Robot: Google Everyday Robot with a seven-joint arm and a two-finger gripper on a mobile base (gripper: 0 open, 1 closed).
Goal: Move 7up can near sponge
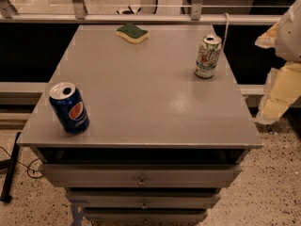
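A grey cabinet [141, 93] with a flat top serves as the work surface. The 7up can [208, 56] stands upright near the cabinet top's right edge, towards the back, its silver lid facing up. The sponge [132, 33] lies flat at the back edge of the cabinet top, a little left of the middle, green side up, well apart from the 7up can. A blue Pepsi can [69, 108] stands upright near the cabinet top's front left corner, far from both. The gripper [280, 91] hangs off the cabinet's right side, beyond its edge, touching nothing on the top and holding nothing that can be seen; it is open. Drawers [141, 175] sit below the cabinet top at the front.
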